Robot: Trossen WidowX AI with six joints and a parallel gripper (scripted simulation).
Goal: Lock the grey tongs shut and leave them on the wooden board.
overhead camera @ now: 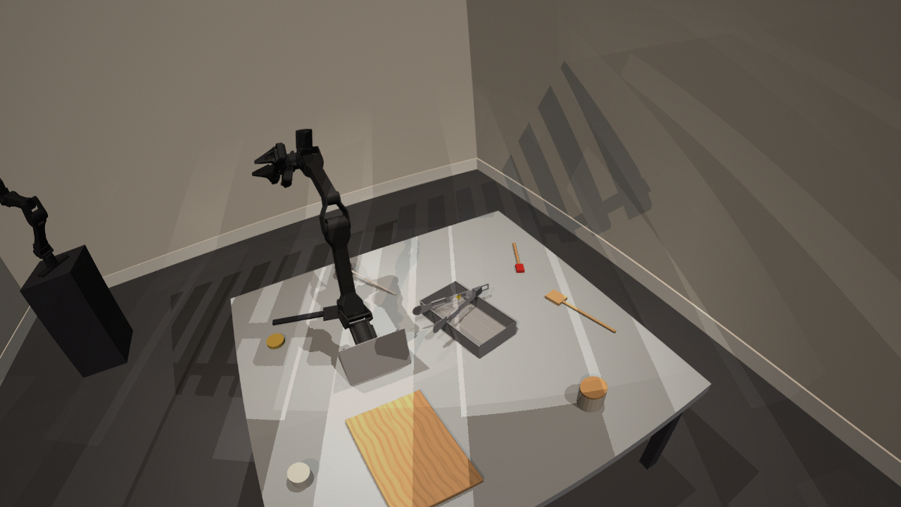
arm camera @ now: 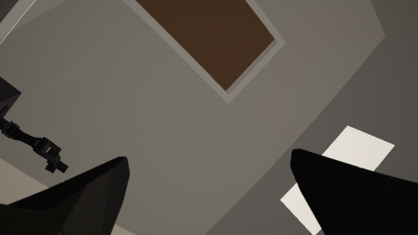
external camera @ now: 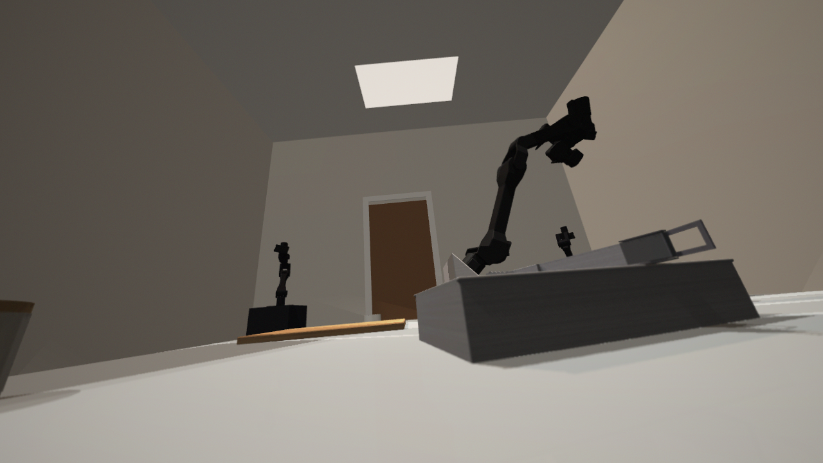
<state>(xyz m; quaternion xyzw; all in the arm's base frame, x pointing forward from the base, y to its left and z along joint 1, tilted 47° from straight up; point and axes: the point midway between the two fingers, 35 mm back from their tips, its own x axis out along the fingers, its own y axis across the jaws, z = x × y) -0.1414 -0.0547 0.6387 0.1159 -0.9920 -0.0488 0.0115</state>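
Tongs: while spread open, the tongs (overhead camera: 462, 305) (external camera: 650, 247) lie across the tin (overhead camera: 480, 350) (external camera: 598, 314), centre of the top frame, lower right of the exterior.
Board: lower centre of the top frame, apart from the tin; the board (overhead camera: 412, 451) (external camera: 322, 332) carries no tongs.
Gripper: fingers apart and empty; the gripper (overhead camera: 253, 166) (arm camera: 211, 162) is raised, upper left of the top frame.
Spatula: right of the tin, the spatula (overhead camera: 588, 315) lies flat.

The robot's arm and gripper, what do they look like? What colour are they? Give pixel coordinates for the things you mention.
The arm (overhead camera: 336, 242) (external camera: 505, 193) is black all over, made of chunky parts joined by narrower links. The gripper (overhead camera: 252, 166) (arm camera: 211, 162) is black too, with two thick fingers that narrow toward their tips, like a pointy beak. In the wrist view, those tips look slightly blunt. I can't make out any cables or markings.
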